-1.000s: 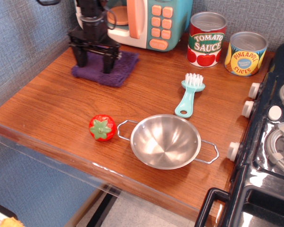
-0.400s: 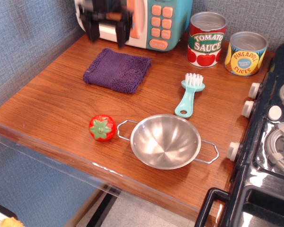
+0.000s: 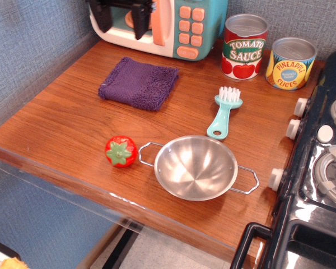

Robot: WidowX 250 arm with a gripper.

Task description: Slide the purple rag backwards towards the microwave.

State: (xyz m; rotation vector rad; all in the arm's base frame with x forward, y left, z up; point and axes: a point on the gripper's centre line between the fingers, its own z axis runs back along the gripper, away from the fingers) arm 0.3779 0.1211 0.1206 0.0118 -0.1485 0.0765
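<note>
Fingers (image 3: 122, 18) apart; "TOMATO SAUCE" can (image 3: 245, 46).

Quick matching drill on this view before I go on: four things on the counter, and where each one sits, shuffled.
1 rag
2 brush
3 tomato
4 pineapple can

a left of the bowl
b beside the sauce can, near the stove
c in front of the microwave
d between bowl and sauce can

Pairs: 1c, 2d, 3a, 4b

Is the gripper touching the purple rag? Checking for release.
No, the gripper hangs open before the microwave, apart from the purple rag.
</note>
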